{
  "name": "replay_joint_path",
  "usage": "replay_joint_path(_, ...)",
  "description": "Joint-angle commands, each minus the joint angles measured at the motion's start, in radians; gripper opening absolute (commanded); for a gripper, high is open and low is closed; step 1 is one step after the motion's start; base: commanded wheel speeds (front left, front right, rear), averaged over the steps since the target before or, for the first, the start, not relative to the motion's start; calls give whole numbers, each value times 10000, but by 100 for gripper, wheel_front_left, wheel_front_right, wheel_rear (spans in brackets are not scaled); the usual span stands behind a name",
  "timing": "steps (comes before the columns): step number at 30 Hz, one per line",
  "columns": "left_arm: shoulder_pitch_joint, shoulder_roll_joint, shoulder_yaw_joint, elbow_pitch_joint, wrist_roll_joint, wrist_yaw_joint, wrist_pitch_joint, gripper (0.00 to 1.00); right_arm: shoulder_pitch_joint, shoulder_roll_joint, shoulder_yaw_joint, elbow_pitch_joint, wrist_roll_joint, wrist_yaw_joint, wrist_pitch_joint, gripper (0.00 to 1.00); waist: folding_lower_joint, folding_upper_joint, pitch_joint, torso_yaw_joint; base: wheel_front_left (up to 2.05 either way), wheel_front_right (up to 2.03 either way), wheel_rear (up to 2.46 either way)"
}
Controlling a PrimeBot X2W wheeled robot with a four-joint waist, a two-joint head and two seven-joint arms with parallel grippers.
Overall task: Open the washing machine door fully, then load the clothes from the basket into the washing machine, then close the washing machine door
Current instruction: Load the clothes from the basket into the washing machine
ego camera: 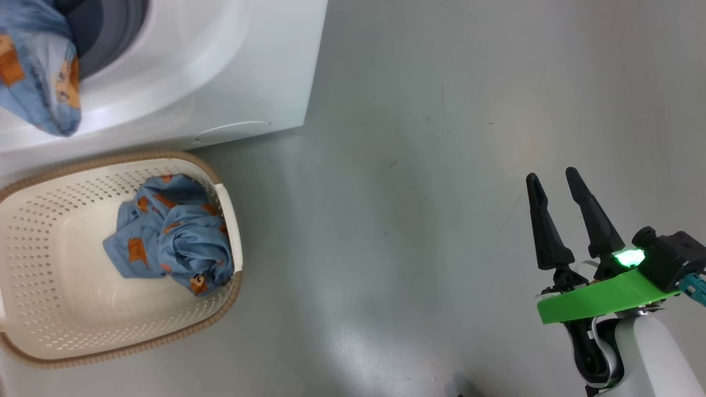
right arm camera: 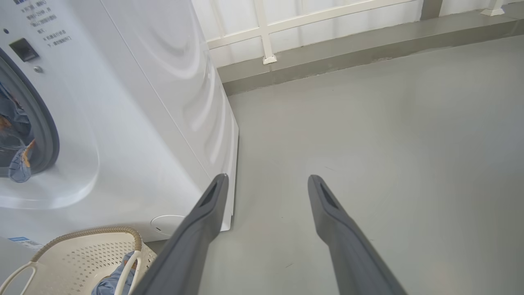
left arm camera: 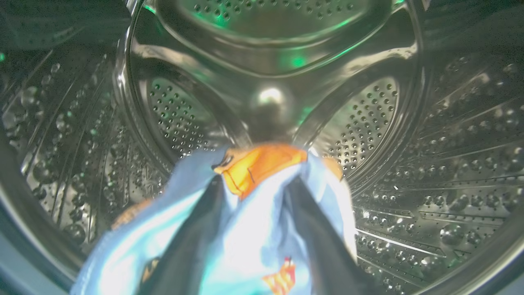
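Inside the steel drum (left arm camera: pixel 270 41) of the washing machine (ego camera: pixel 220 66), my left gripper (left arm camera: pixel 256 184) is open. A light blue garment (left arm camera: pixel 245 229) with an orange patch lies between and over its dark fingers (left arm camera: pixel 192 246). In the head view that garment (ego camera: pixel 38 71) hangs out of the machine's opening over the white front. More blue printed clothes (ego camera: pixel 171 231) lie bunched in the cream basket (ego camera: pixel 55 248) on the floor below the machine. My right gripper (ego camera: pixel 551 176) hovers open and empty over bare floor, far right of the basket. The washing machine door is out of view.
The basket (right arm camera: pixel 82 254) stands tight against the washing machine's (right arm camera: pixel 143 102) front corner. Grey floor (ego camera: pixel 413 220) stretches between the basket and my right arm. A low grey kerb and white railing (right arm camera: pixel 266 41) run along the far wall.
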Motion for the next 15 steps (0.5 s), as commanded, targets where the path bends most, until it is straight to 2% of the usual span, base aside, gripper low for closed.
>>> replay_joint_path(1,101,508,188,-218,102,-14,-51,100,-34,-25,220,-223,-47,27,-48,100,0,-1,8,7,0,0,0)
replay_joint_path(15,428,171,478,199,200,-25,-51,100,-118,-66,169,-221,-60,27,-48,100,0,-1,59,165,0,0,0)
